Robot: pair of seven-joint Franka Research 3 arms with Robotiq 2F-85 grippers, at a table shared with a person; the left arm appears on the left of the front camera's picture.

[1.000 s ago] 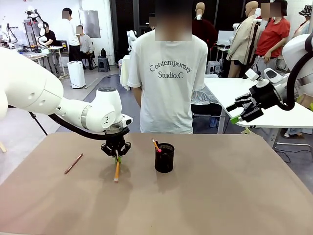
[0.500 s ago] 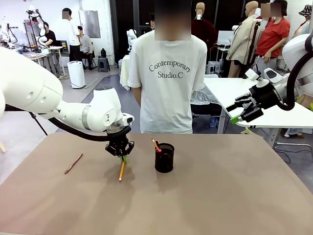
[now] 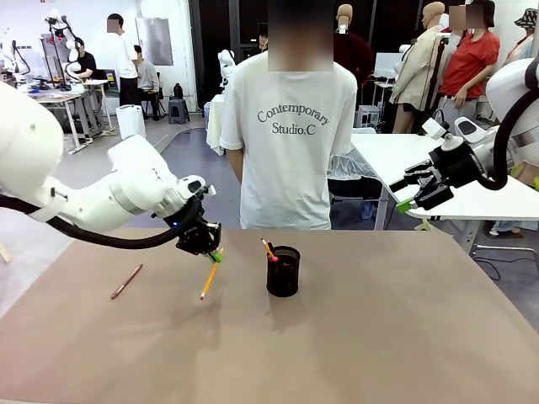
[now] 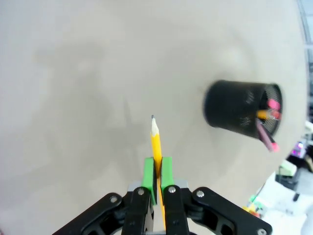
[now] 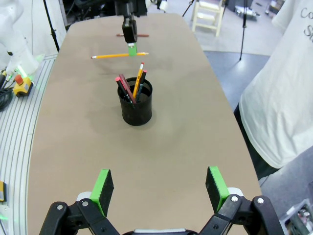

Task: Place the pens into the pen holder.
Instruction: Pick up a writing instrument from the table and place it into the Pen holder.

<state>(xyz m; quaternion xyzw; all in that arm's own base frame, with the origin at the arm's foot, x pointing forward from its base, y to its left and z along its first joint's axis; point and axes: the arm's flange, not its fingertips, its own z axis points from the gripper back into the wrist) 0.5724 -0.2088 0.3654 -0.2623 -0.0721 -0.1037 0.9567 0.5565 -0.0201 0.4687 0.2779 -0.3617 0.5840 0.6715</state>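
Observation:
My left gripper [image 3: 212, 254] is shut on a yellow-orange pen [image 3: 207, 282], which hangs tilted above the table, tip up. From the left wrist the same pen [image 4: 155, 142] sticks out between the green pads [image 4: 148, 174], pointing left of the pen holder [image 4: 234, 111]. The black mesh pen holder [image 3: 283, 271] stands mid-table with several pens in it, an orange one with a pinkish-red end [image 3: 268, 249] leaning out. A reddish-brown pen [image 3: 126, 281] lies flat at the table's left. My right gripper [image 3: 414, 193] hovers open off the table's right side; its own view shows the holder [image 5: 137, 104] far ahead.
A person in a white T-shirt [image 3: 290, 135] stands at the far edge behind the holder. A white table [image 3: 446, 181] stands beyond the right side. In the right wrist view, cables and a box [image 5: 19, 82] lie along the rail at left.
My left gripper has lifted the yellow-orange pen off the table and tilted, its fingers shifting slightly to the right. The right arm has not moved.

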